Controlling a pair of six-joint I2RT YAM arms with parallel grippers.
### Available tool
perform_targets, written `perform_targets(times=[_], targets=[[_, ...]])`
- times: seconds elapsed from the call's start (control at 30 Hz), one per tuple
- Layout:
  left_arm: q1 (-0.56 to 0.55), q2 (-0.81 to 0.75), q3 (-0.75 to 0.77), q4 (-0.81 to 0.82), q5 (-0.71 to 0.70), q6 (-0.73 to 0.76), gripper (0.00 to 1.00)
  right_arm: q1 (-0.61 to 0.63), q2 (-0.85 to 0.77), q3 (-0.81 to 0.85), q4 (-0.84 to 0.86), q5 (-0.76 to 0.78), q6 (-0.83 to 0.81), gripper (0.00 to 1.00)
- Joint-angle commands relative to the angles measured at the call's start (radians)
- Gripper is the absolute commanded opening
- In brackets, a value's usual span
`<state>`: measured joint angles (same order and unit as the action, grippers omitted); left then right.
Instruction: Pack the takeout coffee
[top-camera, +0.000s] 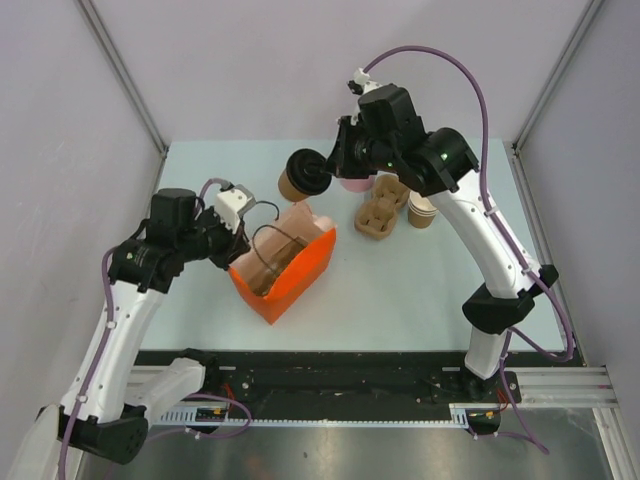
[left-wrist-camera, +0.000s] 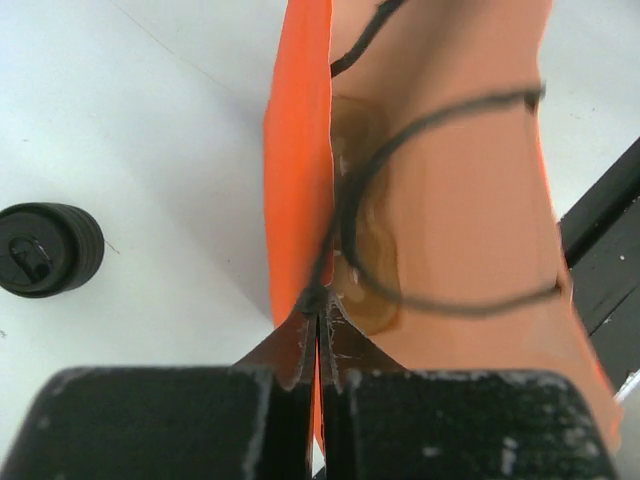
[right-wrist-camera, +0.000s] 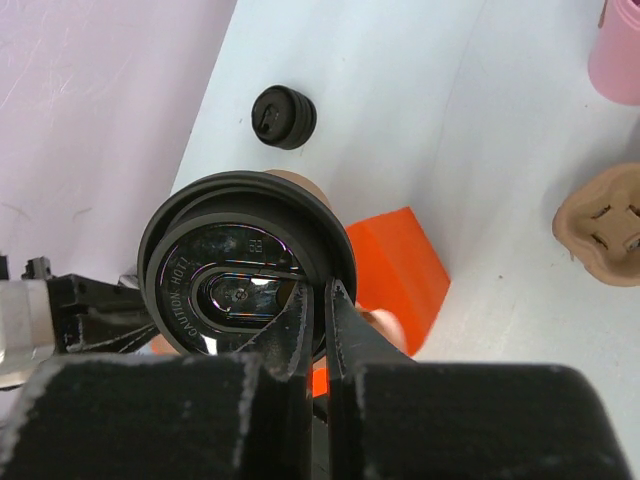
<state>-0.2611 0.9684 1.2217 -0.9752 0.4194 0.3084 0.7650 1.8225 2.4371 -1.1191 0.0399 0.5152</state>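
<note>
Pale tabletop (top-camera: 400, 290) and grey walls (top-camera: 300, 60) frame the top view. The right gripper (top-camera: 326, 172) holds the takeout coffee (top-camera: 298, 180) aloft near the far end of the orange bag (top-camera: 285, 268), while the left gripper (top-camera: 242, 230) grips the bag's left rim.

From the left wrist, its jaws are pinched tight on the paper edge. A black cord handle (left-wrist-camera: 440, 200) loops across the opening, and the coffee could snag on it going in.

From the right wrist, the jaws clamp only the rim of the black lid (right-wrist-camera: 240, 270). That lid could pop off under the weight, dropping or spilling the coffee. A tugged bag could also tip.
</note>
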Motion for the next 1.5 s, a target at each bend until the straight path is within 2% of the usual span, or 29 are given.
perform_targets(times=[0.0,0.23,0.37,0.6,0.73,0.83,1.03,1.23,1.47], targets=[[-0.036,-0.065,0.032,0.033,-0.034,0.083,0.0,0.002,-0.04,0.094,-0.027,-0.014,-0.04,0.0],[-0.141,-0.123,0.045,0.056,-0.117,0.165,0.01,0.022,-0.123,-0.009,-0.131,-0.02,-0.069,0.0],[-0.197,-0.175,0.03,0.055,-0.094,0.184,0.0,0.02,-0.14,-0.009,-0.179,-0.008,-0.086,0.0],[-0.213,-0.178,0.025,0.055,-0.07,0.207,0.0,0.013,-0.158,-0.016,-0.239,0.003,-0.107,0.0],[-0.213,-0.131,0.03,0.055,-0.071,0.132,0.0,0.037,-0.149,0.02,-0.263,-0.025,-0.118,0.0],[-0.213,-0.094,0.038,0.056,-0.051,0.081,0.0,0.08,-0.157,0.037,-0.288,0.015,-0.115,0.0],[-0.213,-0.083,0.022,0.059,-0.064,0.064,0.0,0.097,-0.189,0.036,-0.317,0.031,-0.089,0.0],[-0.214,-0.089,0.016,0.061,-0.036,0.051,0.0,0.142,-0.189,-0.067,-0.289,0.063,-0.122,0.0],[-0.219,-0.088,0.013,0.064,-0.065,0.041,0.01,0.187,-0.209,-0.162,-0.278,0.092,-0.193,0.0]])
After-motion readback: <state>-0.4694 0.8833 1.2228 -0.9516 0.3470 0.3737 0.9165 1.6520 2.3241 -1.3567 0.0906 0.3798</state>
